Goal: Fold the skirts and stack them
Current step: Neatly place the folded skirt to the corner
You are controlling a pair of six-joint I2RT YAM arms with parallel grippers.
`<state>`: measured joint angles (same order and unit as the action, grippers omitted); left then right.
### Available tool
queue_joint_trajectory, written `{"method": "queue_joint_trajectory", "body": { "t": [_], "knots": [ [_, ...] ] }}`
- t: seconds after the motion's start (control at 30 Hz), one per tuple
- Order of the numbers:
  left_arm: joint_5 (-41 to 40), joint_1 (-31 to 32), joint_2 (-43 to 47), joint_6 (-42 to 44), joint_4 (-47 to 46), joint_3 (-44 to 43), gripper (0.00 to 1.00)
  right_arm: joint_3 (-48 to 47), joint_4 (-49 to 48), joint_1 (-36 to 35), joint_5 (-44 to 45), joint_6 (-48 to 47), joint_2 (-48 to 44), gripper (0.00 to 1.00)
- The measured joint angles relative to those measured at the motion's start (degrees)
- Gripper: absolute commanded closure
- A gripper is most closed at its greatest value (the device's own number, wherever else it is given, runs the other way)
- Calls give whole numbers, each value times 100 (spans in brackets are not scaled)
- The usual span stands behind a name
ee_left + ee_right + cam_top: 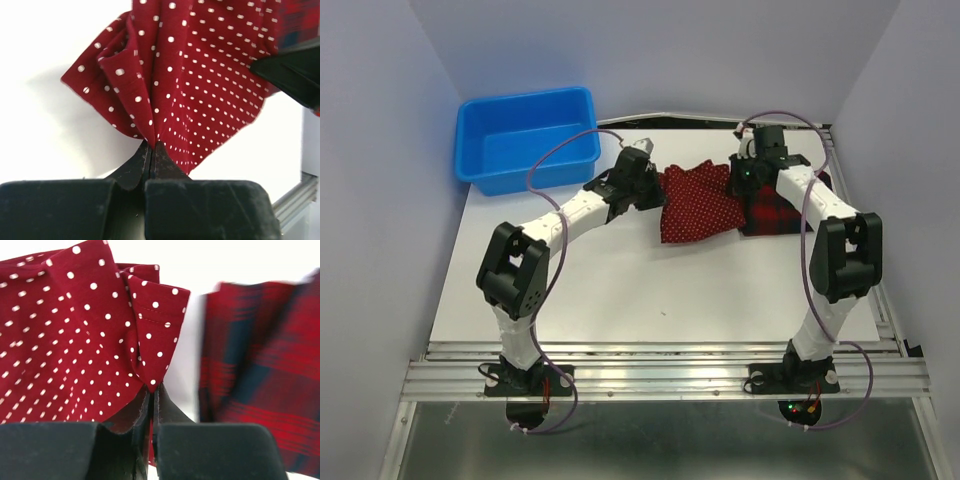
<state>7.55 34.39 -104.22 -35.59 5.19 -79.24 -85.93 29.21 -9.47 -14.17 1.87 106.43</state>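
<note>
**Polka-dot skirt pinched at both sides**

The left gripper (pixel 151 146) is seen fully closed. Its two fingertips are pressed together on a gathered edge of the polka-dot skirt (pixel 200 90), and the dark red cloth fans up and away from the pinch in loose folds. The right gripper (pixel 152 387) is likewise closed down to a sliver, with a hemmed corner of the same skirt clamped between its tips.

The skirt is thus held between the two claws — to the right of the left one, to the left of the right one — and hangs above the white table (pixel 620 290) on the near side of both.

The tartan skirt (pixel 775 212) is found just right of the right gripper, bunched on the table and partly hidden under that arm. In the right wrist view it is blurred, and a strip of white table is seen between it and the pinched corner. Whether the two skirts touch lower down cannot be told from above.

The blue bin (pixel 480 172) stands well to the left of the left gripper, at the table's far left corner.
</note>
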Motion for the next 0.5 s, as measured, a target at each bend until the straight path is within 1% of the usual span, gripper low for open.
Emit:
{"method": "queue_joint_trajectory", "body": {
  "t": [0.1,0.33,0.5],
  "knots": [
    [153,146,-221,17,-68,-555,100,-181,70,254,24,-107,-26,100],
    [586,494,-1064,50,-361,-1891,100,-555,426,1049,42,-428,-87,99],
    [811,717,-2002,101,-623,-3008,100,-835,684,1773,26,-688,-90,100]
  ]
}}
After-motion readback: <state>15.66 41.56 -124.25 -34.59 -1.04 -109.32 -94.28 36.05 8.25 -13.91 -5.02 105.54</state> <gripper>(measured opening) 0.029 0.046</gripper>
